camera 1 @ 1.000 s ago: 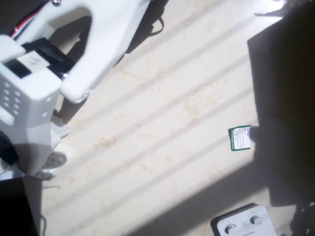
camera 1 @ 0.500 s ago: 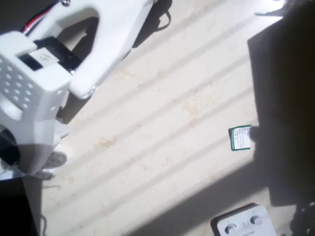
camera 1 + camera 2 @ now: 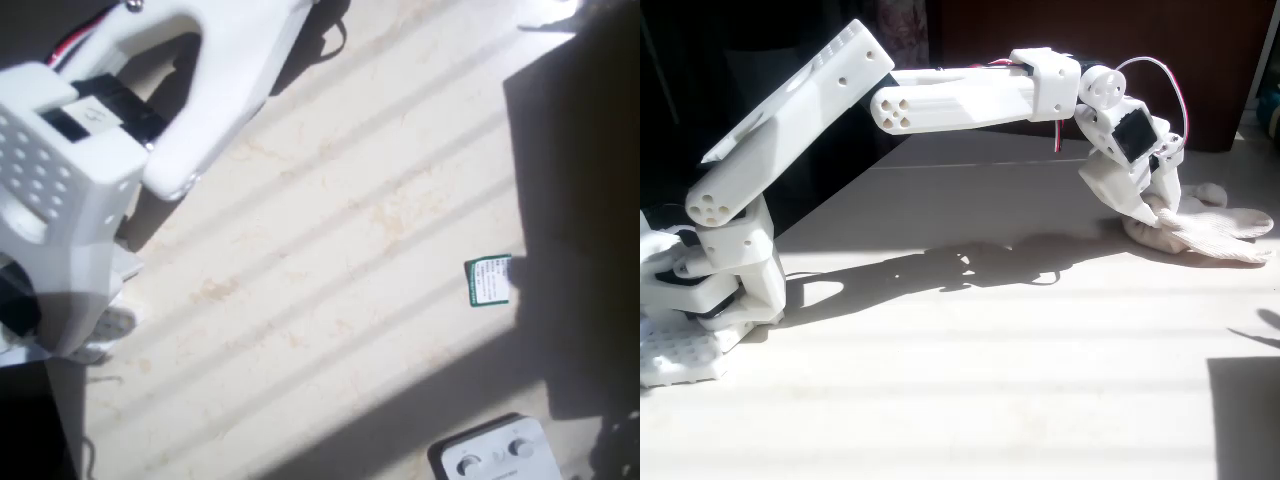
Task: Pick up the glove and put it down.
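One glove (image 3: 1202,228) on table (image 3: 970,400), at 3 o'clock in fixed view. One gripper (image 3: 1160,208) pressed into it; jaw opening and grip not discernible. One knobbed white box (image 3: 490,452).

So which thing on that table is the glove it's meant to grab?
In the fixed view, follow the white arm out to its far right end, where the gripper reaches down to the pale table. The glove is the soft, cream, crumpled fabric heap lying there, with rounded fingers pointing right, unlike the arm's hard plastic.
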